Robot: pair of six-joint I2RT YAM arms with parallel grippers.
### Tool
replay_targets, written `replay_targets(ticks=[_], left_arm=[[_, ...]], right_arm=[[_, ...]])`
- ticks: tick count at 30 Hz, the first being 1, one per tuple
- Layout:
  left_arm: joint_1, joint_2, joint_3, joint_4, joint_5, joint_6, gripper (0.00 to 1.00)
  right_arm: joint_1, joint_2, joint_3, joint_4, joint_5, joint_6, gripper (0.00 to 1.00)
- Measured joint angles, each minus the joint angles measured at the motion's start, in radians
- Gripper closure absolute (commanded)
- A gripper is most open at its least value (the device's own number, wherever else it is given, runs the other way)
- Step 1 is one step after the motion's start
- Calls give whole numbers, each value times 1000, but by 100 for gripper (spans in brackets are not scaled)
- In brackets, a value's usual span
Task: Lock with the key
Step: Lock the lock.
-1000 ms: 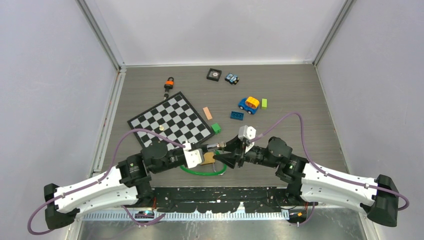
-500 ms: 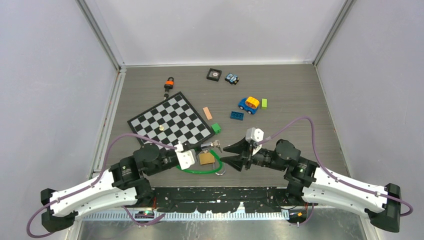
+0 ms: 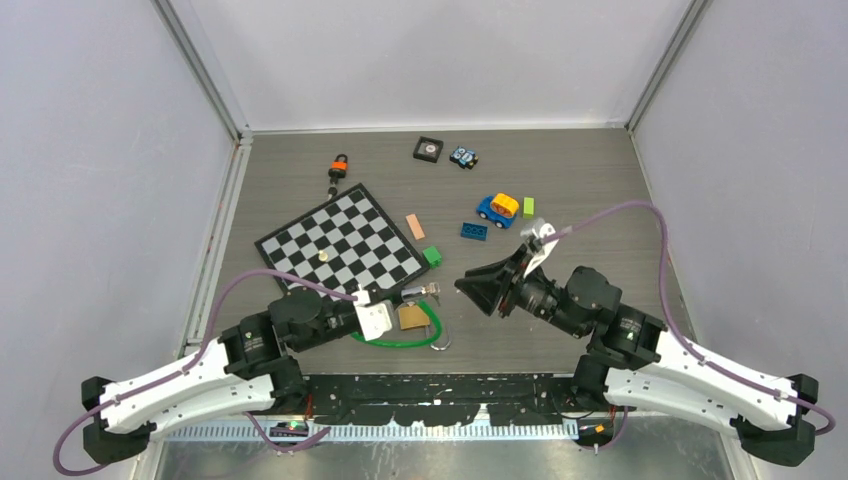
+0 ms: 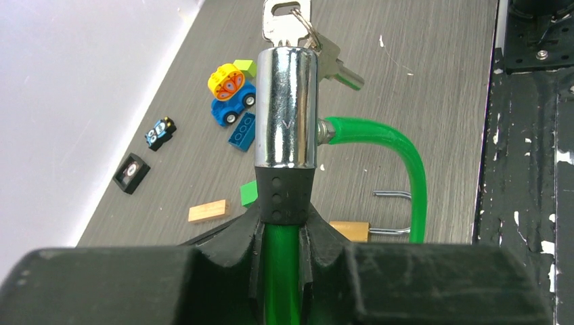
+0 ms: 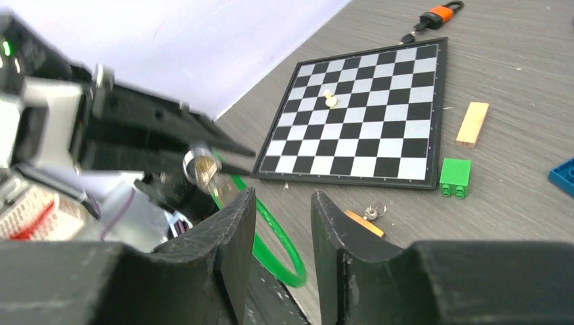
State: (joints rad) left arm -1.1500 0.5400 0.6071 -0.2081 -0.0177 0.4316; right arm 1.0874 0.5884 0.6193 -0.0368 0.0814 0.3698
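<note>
Left end effector pinches the cable lock below its barrel, off the bench, so the key sticks out ready for turning. Right end effector hangs spread and empty, a bit apart.

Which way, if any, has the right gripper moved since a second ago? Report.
Yes. Right gripper withdrew rightward, from in front of the green brick to the blue brick.

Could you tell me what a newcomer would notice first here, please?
The left end effector grips a green cable lock below its shiny chrome cylinder, a silver key in its tip, at the front of the grey table. The open right end effector hovers to its right; a black-and-white checkerboard lies behind.
</note>
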Motion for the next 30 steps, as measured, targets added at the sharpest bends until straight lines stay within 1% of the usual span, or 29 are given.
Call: replay_targets(ticks=[3,6,9,12,16,20,24,30], left_arm=[[0,3,0,-11,0,2,100],[0,5,0,-16,0,5,100],[0,8,0,-22,0,14,100],[0,8,0,-29,0,20,100],[0,8,0,-36,1,21,100],[0,12,0,-37,1,22,100],[0,14,0,-43,1,22,100],[0,14,0,-46,18,21,100]], right_arm=[[0,71,140,-113,82,106,66],[0,129,257,-209,146,190,66],[0,171,330,-293,161,249,65],[0,208,389,-370,131,297,65],[0,276,481,-457,50,347,64],[0,329,536,-508,-28,386,65],[0,371,552,-550,-87,417,66],[-1,405,554,-619,-110,444,66]])
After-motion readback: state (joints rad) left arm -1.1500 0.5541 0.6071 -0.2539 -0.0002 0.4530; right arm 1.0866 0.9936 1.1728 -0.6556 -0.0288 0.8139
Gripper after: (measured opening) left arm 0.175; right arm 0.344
